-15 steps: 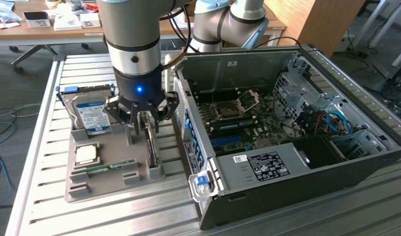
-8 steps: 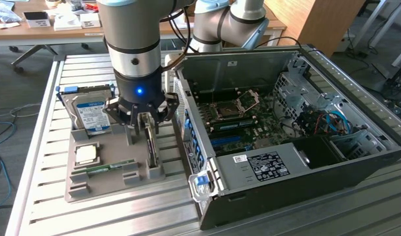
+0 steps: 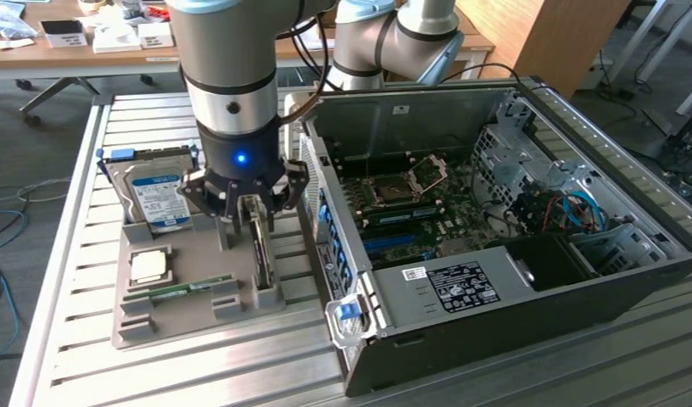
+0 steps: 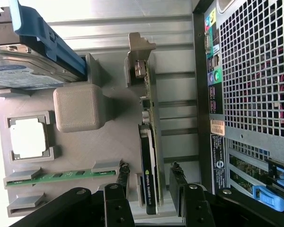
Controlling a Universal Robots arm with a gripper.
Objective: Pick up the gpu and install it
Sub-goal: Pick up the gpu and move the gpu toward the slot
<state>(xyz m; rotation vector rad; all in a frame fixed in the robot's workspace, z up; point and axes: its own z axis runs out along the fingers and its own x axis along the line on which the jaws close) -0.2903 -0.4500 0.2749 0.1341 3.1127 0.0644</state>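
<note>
A slatted metal tabletop (image 3: 64, 356) carried everything. On it, toward the exterior view's right, an open computer case (image 3: 663, 220) lay on its side with the motherboard exposed. In the wrist view its perforated rear panel (image 4: 248, 71) stood just beside the parts. The robot arm (image 3: 227, 76) came down at the exterior view's left of the case, over a grey parts tray (image 3: 187, 320) resting on the tabletop.

At the far end of the tray a silver hard drive (image 3: 159, 199) with a blue-white label leaned in its holder. The gpu (image 3: 262, 263) stood on edge in a slot on the side of the tray nearest the case, and its silver end bracket (image 4: 139, 56) pointed away from the wrist camera. A square processor chip (image 3: 150, 267) sat in a pocket of the tray, and a narrow green RAM stick (image 3: 187, 291) lay in the next holder beside it.

The jaws stood wide apart and straddled the card. One of the black fingertips (image 4: 123, 172) was on each side of it, with a gap showing on both sides, so nothing was gripped.
</note>
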